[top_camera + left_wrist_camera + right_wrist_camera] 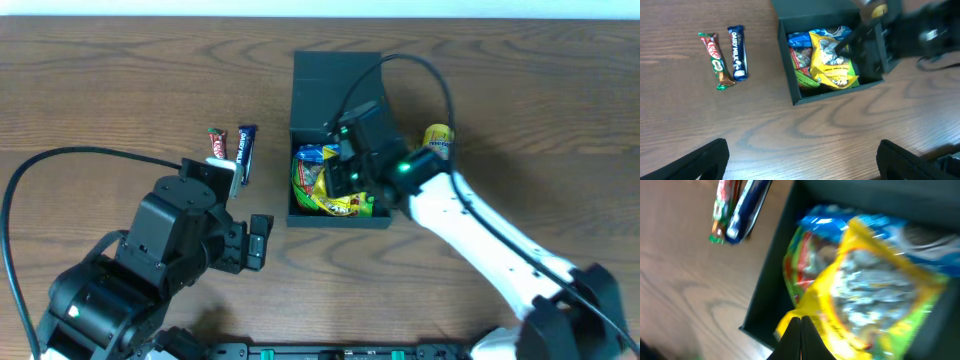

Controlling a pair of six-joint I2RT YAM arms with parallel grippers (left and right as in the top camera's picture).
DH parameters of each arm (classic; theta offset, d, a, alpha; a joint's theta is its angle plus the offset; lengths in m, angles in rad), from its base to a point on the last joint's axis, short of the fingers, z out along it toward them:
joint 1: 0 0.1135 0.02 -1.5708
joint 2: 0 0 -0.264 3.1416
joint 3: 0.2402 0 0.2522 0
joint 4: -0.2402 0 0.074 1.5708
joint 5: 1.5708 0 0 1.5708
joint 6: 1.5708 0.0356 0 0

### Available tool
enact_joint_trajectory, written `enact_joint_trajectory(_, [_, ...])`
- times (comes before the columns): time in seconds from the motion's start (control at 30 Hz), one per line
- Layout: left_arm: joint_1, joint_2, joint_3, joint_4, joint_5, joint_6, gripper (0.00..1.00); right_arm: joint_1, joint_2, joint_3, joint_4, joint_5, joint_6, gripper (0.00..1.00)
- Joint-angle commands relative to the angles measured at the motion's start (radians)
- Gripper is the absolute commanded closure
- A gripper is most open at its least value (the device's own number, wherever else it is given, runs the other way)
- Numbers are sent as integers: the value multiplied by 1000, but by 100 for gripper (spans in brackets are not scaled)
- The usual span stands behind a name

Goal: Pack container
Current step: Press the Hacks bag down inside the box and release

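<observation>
My right gripper point(800, 325) is inside the container point(335, 72), mid-table toward the far edge, its fingers pinched on the yellow snack packet point(832, 65). My left gripper point(800, 165) hangs near the front edge with its fingers spread wide. The KitKat bar point(715, 60) and Dairy Milk bar point(737, 52) lie left of the container.

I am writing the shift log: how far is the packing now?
Done: blue packet and green packet lie in the container. In hand: right gripper, jaws seemingly closed on the yellow packet inside. Remaining: two chocolate bars and a yellow item on the table; left gripper open, empty.
</observation>
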Motion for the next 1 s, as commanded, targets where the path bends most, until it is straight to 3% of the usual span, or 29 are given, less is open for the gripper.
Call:
enact_joint_trajectory(0.0, [2,-1,11,-2,-10,14,5,36,82,0,3,-20,-20,99])
enact_joint_trajectory(0.23, [2,-1,11,-2,-10,15,5,-6,195,1,-103,87,-16,99])
enact_joint_trajectory(0.57, [2,-1,11,-2,-11,14,5,-67,146,1,-229,167,-36,99])
enact_joint_trajectory(0.97, [2,-1,11,-2,-10,14,5,-71,-15,37,-212,195,-39,99])
